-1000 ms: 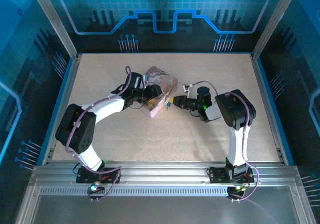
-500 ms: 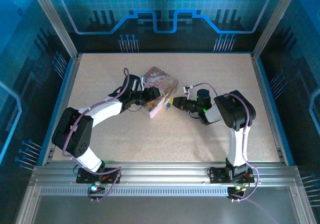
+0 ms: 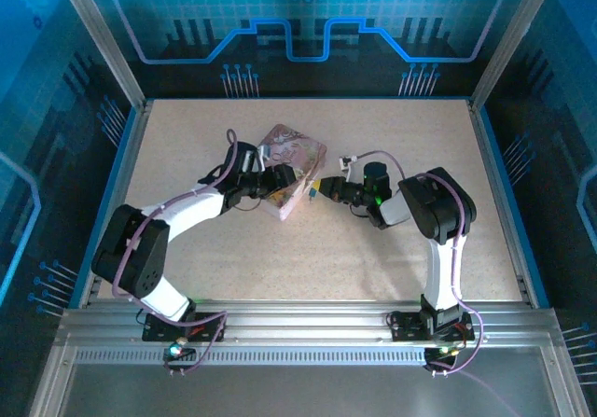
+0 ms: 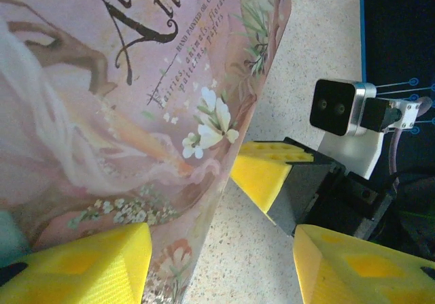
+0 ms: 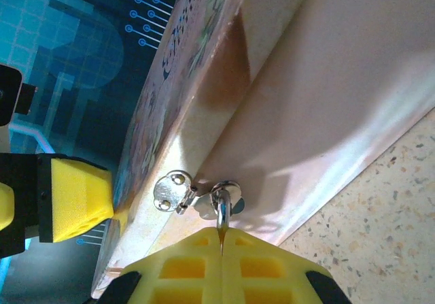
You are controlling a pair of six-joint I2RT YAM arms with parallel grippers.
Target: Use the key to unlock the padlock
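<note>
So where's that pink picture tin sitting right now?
From above, the pink tin lies near the middle of the table, with the left gripper at its near-left edge and the right gripper at its right edge.

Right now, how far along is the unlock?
Done: both pincers are at the pink tin; the left pincer is open above its edge. In hand: the right pincer is shut on a thin metal piece at the tin's hasp; key or shackle, I cannot tell. Left: the tin looks closed, so the unlock itself seems undone.
</note>
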